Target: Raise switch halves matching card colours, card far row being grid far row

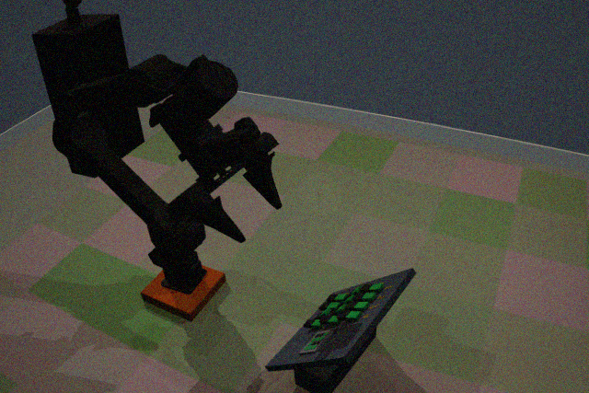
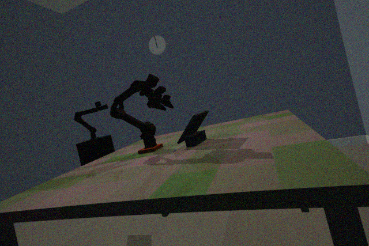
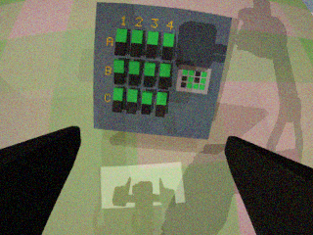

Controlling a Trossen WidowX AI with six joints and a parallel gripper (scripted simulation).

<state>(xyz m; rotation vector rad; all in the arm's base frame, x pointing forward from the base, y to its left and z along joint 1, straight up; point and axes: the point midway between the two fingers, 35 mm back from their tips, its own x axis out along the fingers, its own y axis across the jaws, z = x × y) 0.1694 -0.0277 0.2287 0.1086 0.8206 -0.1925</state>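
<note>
The tilted dark panel [image 1: 285,358] [image 2: 194,124] [image 3: 105,119] carries rows A, B, C and columns 1 to 4 of green and dark switches. Every switch shows a green far half and a dark near half in the wrist view; which end is raised is hard to tell. The small card [image 1: 315,340] [image 3: 193,80] right of the grid appears to read, far row first: green, green, dark, green; dark, green, dark, green; dark, green, green, green. My gripper [image 1: 260,223] [image 2: 168,108] [image 3: 155,140] is open and empty, high above the table on the arm's side of the panel, touching nothing.
The panel stands on a dark block [image 1: 317,375] [image 2: 195,139]. The arm's orange base plate [image 1: 190,297] [image 2: 150,148] is to the left of it. A dark box [image 2: 95,149] with a thin jointed lamp-like arm stands beyond the robot. Shadows fall across the panel's right side and the patchwork table.
</note>
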